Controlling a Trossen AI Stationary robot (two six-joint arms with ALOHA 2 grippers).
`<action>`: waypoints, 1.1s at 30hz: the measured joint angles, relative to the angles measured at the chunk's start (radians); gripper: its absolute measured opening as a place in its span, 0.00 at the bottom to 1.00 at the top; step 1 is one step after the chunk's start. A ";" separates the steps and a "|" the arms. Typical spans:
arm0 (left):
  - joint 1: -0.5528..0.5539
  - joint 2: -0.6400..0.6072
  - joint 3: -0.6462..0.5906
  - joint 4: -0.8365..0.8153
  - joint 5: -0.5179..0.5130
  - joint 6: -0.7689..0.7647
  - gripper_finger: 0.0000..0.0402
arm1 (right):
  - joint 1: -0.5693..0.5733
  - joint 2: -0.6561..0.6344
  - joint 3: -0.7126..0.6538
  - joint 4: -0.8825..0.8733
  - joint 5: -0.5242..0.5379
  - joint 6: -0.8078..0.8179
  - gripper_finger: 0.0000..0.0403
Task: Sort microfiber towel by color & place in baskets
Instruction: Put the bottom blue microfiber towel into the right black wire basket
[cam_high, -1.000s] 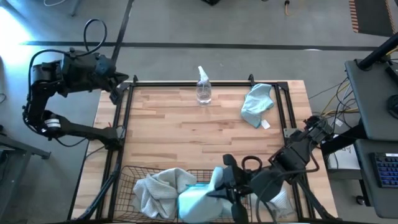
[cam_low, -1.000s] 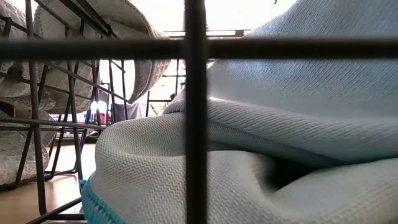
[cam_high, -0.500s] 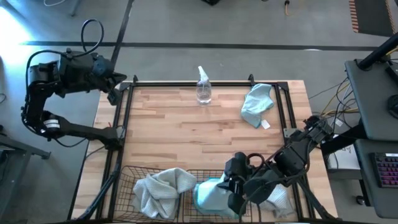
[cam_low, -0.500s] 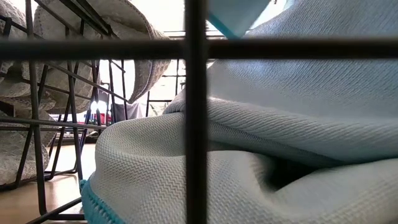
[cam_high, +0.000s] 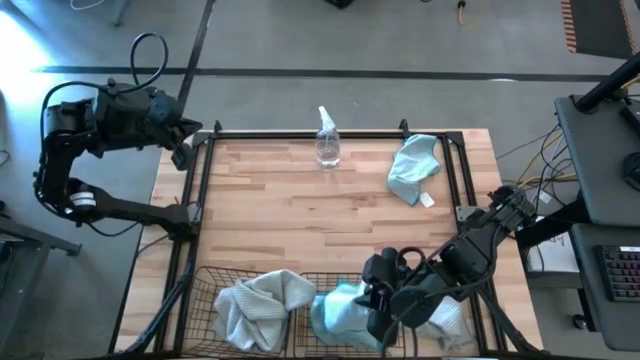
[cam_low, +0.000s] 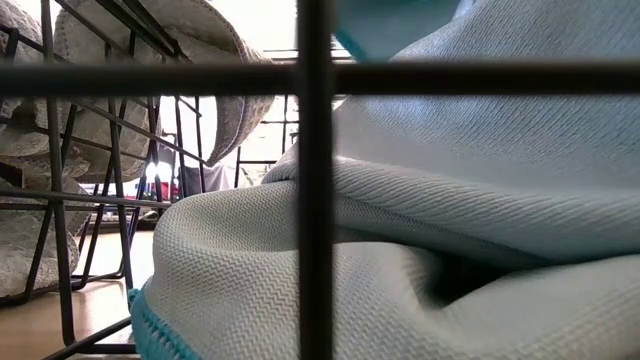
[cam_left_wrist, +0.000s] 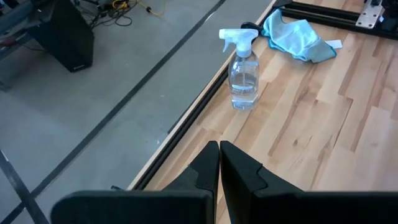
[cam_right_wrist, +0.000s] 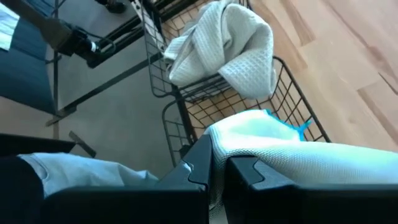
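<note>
My right gripper (cam_high: 378, 298) is over the near edge, shut on a light blue towel (cam_high: 338, 312) above the right-hand black wire basket (cam_right_wrist: 292, 93). More light blue cloth (cam_low: 450, 200) lies in that basket. The left-hand basket (cam_high: 203, 288) holds a pale grey-white towel (cam_high: 255, 305), also seen in the right wrist view (cam_right_wrist: 224, 50). Another light blue towel (cam_high: 412, 166) lies crumpled on the wood near the far right corner. My left gripper (cam_left_wrist: 219, 152) is shut and waits off the table's far left corner (cam_high: 185, 150). My right gripper pinches the light blue towel between its two fingers at a bunched part (cam_right_wrist: 249, 134) right at the fingertips; edge or fold, I cannot tell. The fingers slant down from the right. The towel hangs slack below them, and its lower end (cam_low: 390, 20) dips into the right-hand basket.
A clear spray bottle (cam_high: 327, 140) stands upright near the middle of the far edge. The black metal frame (cam_high: 300, 133) runs along the table's far edge and sides. Bare wood (cam_high: 300, 220) lies between the bottle and the baskets.
My right gripper has carried the light blue towel toward the table's right, from the gap between the baskets to above the right-hand basket, and down. The towel now hangs bunched, and its lower end has come into the low view from above.
</note>
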 joint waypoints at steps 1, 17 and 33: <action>0.000 0.000 0.000 0.000 0.000 0.000 0.00 | 0.000 0.000 0.000 0.000 -0.001 0.000 0.03; 0.000 0.004 0.000 0.001 0.000 0.000 0.00 | -0.013 0.034 -0.004 0.000 -0.157 0.021 0.19; 0.000 0.008 0.000 0.001 0.001 -0.027 0.00 | -0.036 0.076 -0.004 -0.008 -0.201 -0.016 0.32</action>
